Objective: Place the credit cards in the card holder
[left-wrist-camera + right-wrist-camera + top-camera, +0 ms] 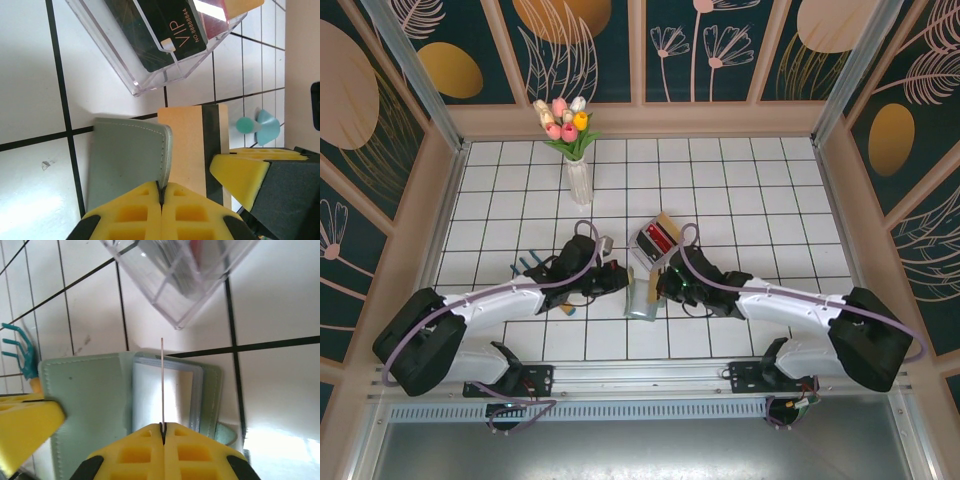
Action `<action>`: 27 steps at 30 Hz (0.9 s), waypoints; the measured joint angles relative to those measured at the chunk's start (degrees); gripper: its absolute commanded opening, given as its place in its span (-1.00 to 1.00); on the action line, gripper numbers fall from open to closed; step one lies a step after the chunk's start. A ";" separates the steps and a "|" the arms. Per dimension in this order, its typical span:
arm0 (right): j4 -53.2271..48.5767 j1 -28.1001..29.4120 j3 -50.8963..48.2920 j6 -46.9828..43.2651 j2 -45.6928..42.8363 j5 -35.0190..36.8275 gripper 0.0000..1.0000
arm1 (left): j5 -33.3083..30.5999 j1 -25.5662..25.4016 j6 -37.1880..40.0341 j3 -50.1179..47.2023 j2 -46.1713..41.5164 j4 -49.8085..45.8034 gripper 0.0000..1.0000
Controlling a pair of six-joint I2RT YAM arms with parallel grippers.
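So, left gripper (pixel 161 197) pinches the card holder (pixel 125 160), right gripper (pixel 162 432) grips a tan card (pixel 185 145), unpocketed; dark card (pixel 165 30) waits at twelve o'clock.

My left pincer (pixel 161 194) is showing bright yellow over black. The wallet (pixel 127 160) is looking sage green with pale stitching. At its three o'clock the tan card (pixel 187 145) is carrying a dark stripe. At twelve o'clock the clear box (pixel 145 75) is showing a black card (pixel 165 30) with pale lettering. The floor (pixel 30 75) is showing white tiles and black lines.
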 measured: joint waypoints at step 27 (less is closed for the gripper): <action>-4.72 0.02 -1.03 -0.22 -0.28 3.08 -1.00 | -2.23 -0.04 -9.73 -5.79 0.44 10.88 -1.00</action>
